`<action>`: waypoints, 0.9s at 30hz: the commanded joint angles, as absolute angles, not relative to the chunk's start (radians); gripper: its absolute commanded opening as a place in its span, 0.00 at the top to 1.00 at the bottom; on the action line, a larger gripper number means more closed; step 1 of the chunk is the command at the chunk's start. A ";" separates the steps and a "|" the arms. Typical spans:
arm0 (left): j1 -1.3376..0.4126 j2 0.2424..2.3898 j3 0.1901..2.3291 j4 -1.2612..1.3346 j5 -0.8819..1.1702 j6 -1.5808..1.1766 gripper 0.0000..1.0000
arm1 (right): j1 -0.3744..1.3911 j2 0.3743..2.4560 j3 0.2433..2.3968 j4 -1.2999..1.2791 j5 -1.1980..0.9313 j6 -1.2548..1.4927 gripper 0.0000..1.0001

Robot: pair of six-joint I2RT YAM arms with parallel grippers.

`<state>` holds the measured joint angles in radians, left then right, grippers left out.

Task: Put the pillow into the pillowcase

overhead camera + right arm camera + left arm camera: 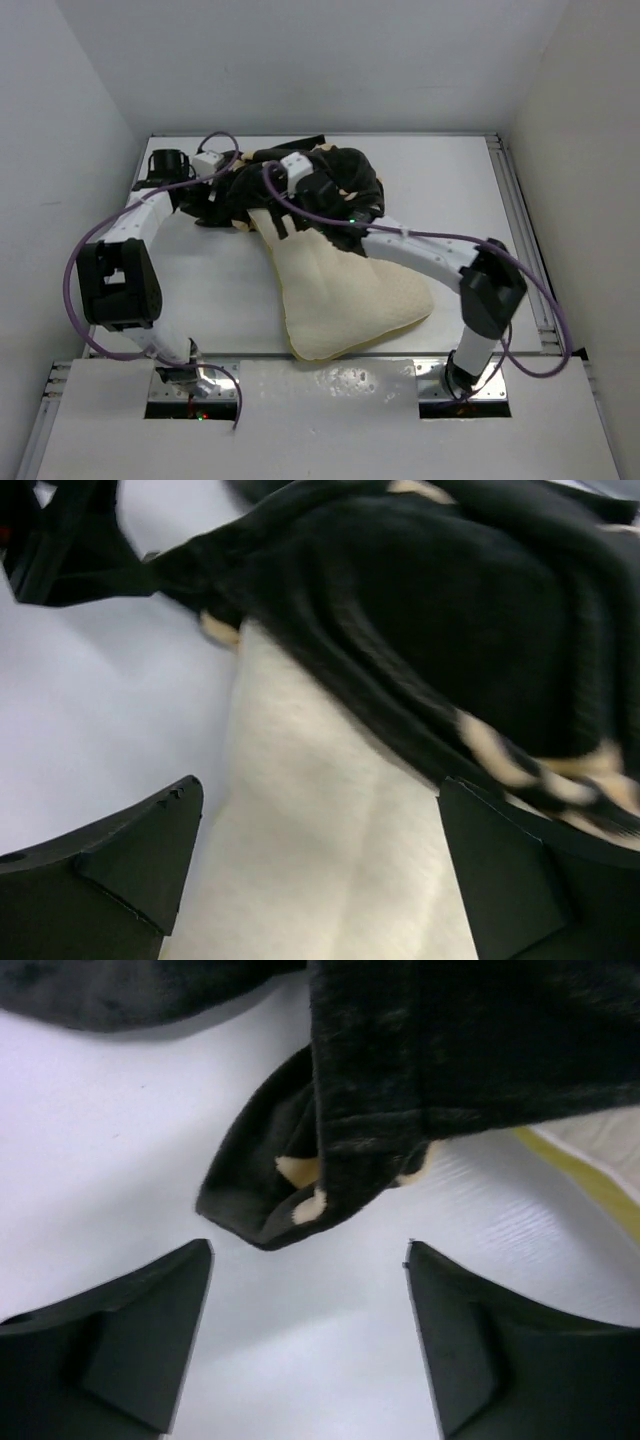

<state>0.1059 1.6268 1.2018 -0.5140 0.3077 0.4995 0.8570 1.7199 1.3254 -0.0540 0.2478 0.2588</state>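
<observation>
Currently I see the large cream-white quilted pillow [350, 290] lying on the white tabletop [200, 290], its far end covered by the bunched black flower-print fabric pillowcase [335, 180]. Left gripper [310, 1252] is spread apart, empty, near a pillowcase corner. Right gripper [320, 785] is spread apart over the pillow.

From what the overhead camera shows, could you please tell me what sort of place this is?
Probably a robot test cell, not a home: plain white walls box in a white table, two cabled arms are bolted at its near edge, and a pillow and pillowcase lie on it.
</observation>
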 commanded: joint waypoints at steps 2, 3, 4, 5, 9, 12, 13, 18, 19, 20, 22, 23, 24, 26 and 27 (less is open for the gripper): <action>0.130 1.715 1.187 -0.480 0.425 0.583 0.12 | 0.920 1.888 1.478 -0.129 0.344 0.233 0.01; 0.127 1.733 1.201 -0.476 0.457 0.583 0.10 | 0.919 1.922 1.543 -0.173 0.341 0.245 0.01; 0.121 1.752 1.207 -0.459 0.466 0.575 0.00 | 0.923 1.986 1.572 -0.199 0.350 0.259 0.01; 0.118 1.782 1.212 -0.442 0.472 0.571 0.00 | 0.928 2.014 1.601 -0.225 0.357 0.267 0.01; 0.094 1.842 1.216 -0.371 0.514 0.557 0.01 | 0.953 2.127 1.693 -0.305 0.385 0.271 0.01; 0.069 1.882 1.221 -0.348 0.496 0.538 0.10 | 0.953 2.209 1.739 -0.359 0.391 0.328 0.01; 0.068 1.891 1.227 -0.348 0.495 0.520 0.15 | 0.945 2.227 1.752 -0.370 0.397 0.345 0.01; 0.081 1.907 1.250 -0.440 0.597 0.511 1.00 | 0.922 2.286 1.782 -0.322 0.353 0.440 0.74; 0.081 1.882 1.249 -0.460 0.630 0.535 1.00 | 0.913 2.287 1.782 -0.301 0.338 0.458 0.90; 0.078 1.865 1.252 -0.507 0.655 0.555 1.00 | 0.905 2.283 1.790 -0.257 0.319 0.471 1.00; 0.072 1.803 1.262 -0.566 0.714 0.624 1.00 | 0.868 2.264 1.787 -0.189 0.211 0.512 1.00; 0.060 1.778 1.267 -0.642 0.738 0.656 1.00 | 0.855 2.241 1.749 -0.072 0.177 0.532 1.00; 0.052 1.758 1.278 -0.694 0.765 0.757 1.00 | 0.844 2.182 1.715 -0.007 0.155 0.552 1.00; 0.020 1.717 1.328 -0.887 0.836 0.883 1.00 | 0.812 2.111 1.620 0.232 0.170 0.613 1.00; 0.011 1.713 1.351 -0.964 0.850 1.017 1.00 | 0.802 2.052 1.600 0.297 0.192 0.630 1.00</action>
